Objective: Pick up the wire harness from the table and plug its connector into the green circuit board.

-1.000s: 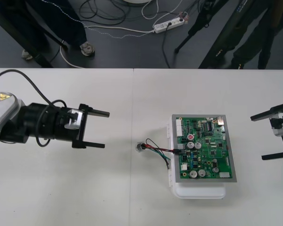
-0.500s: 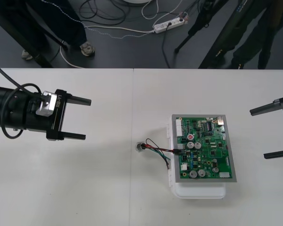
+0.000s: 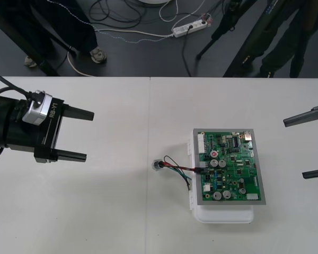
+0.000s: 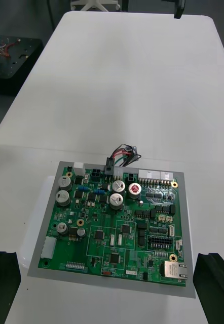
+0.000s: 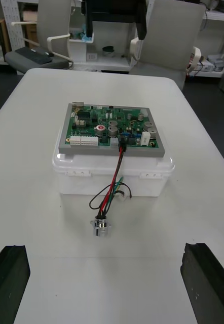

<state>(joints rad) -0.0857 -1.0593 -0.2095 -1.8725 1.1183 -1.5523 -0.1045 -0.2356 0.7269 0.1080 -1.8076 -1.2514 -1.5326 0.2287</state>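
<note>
The wire harness (image 3: 175, 169) lies just left of the green circuit board (image 3: 230, 166), its plug (image 3: 200, 170) at the board's edge. The left gripper (image 3: 89, 135) and right gripper (image 3: 294, 149), fingers spread, flank the board, well apart from it.

One green circuit board (image 3: 230, 166); one white base (image 3: 225, 215); one wire harness (image 3: 176, 169); grippers two: left gripper (image 3: 89, 135), right gripper (image 3: 294, 148)

This looks like a robotics or electronics lab. A plain white bench (image 3: 95, 211) carries a bare green circuit board (image 3: 229, 166) on a white base (image 3: 225, 216). Beyond the bench's far edge, loose cables (image 3: 132, 33), a power strip (image 3: 190, 28) and black tripod legs (image 3: 214, 34) crowd the dark floor (image 3: 148, 58).
</note>
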